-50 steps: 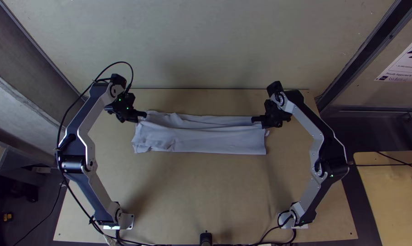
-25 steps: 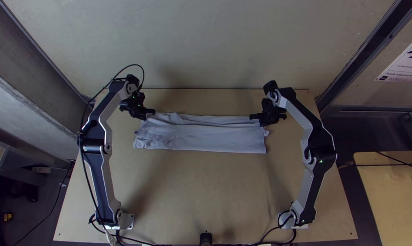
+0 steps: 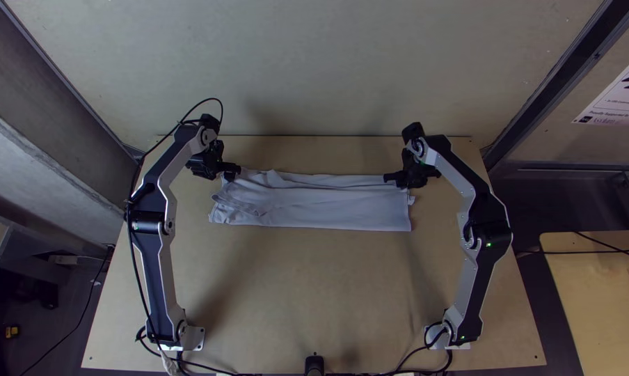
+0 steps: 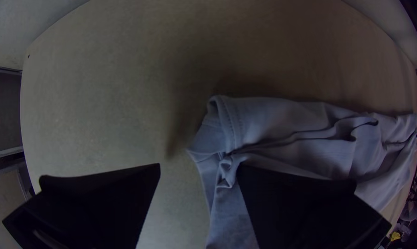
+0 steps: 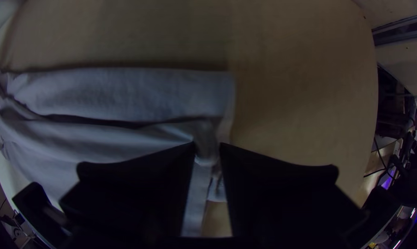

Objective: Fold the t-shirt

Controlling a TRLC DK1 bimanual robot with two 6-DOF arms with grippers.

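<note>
Two bent arms [image 3: 151, 247] leaning inward, left gripper [image 3: 236, 169] spread wide, empty, right gripper [image 3: 389, 177] pinched on the t-shirt [image 3: 328, 203].

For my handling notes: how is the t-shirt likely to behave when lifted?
The t-shirt will probably hang floppy, given its soft creases and rumpled end near the left gripper. Its layers may slide apart, since they seem loosely laid over each other.

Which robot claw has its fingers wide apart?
The left claw. There's a big gap between its two black fingers, while the right claw has its fingers close together, pinching a bit of the t-shirt.
</note>
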